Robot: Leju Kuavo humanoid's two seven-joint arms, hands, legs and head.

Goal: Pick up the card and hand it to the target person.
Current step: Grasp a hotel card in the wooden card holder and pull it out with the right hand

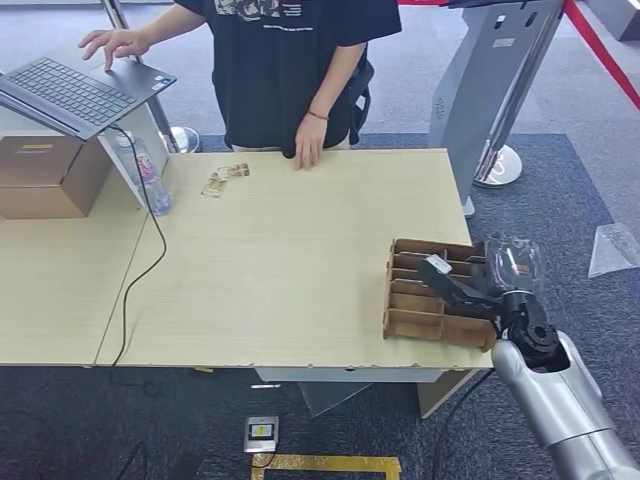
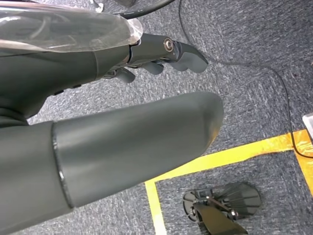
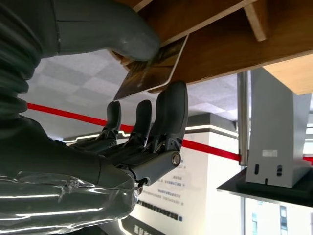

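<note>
A brown slotted card rack (image 1: 423, 295) stands at the right front corner of the table (image 1: 287, 270). My right hand (image 1: 453, 283) reaches into the rack from the right. In the right wrist view the right hand (image 3: 147, 112) pinches a printed card (image 3: 153, 68) between its thumb and a finger, with the card's edge against the wooden rack (image 3: 229, 39). A person (image 1: 294, 60) stands behind the table's far edge, one hand (image 1: 308, 150) resting on the tabletop. My left hand (image 2: 155, 58) hangs over the carpet and holds nothing, its thumb apart from its fingers.
A few loose cards (image 1: 225, 178) lie near the person's hand. A laptop (image 1: 75, 90) sits on a raised stand at the far left, with a cardboard box (image 1: 45, 175), a water bottle (image 1: 151, 180) and a black cable (image 1: 147, 260). A grey stand (image 1: 490, 90) rises to the right of the table.
</note>
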